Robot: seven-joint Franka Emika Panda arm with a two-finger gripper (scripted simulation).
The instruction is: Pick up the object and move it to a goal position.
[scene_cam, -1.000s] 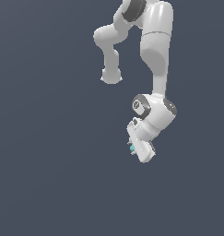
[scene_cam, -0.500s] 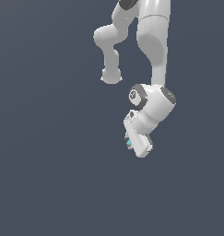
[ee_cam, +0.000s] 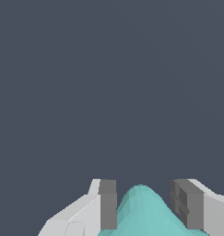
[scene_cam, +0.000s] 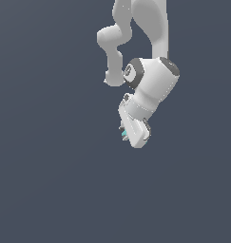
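The claw (ee_cam: pixel 143 205) is closed around the object (ee_cam: pixel 142 214), holding it between two dark grey, blocky finger pads (ee_cam: pixel 108 205). In the wrist view the pads sit one at each flank of the teal piece, pressed against or very nearly against its sides; the white finger bodies behind them are smooth and faceted. No writing, brand or label can be read on the claw, the arm or the object.

The object is matte turquoise with a rounded, dome-like lobe rising between the pads and widening toward the claw's base. Only this one lobe shows, so its full outline and its long axis cannot be told; the visible lobe points straight out along the fingers, away from the wrist.

In the exterior view the claw (scene_cam: pixel 129 135) hangs at the end of the arm (scene_cam: pixel 152 85), tilted so the fingers aim toward about 7 o'clock. The object (scene_cam: pixel 124 135) appears there only as a tiny sliver of teal at the claw's edge on the exterior view's left, mostly hidden by the white housing. The arm is glossy white with dark grey joint rings, its thick rounded links climbing toward 12 o'clock and out of the picture. Around it lies a plain, flat, dark blue-grey background (scene_cam: pixel 45 180), with no visible surface beneath the claw.
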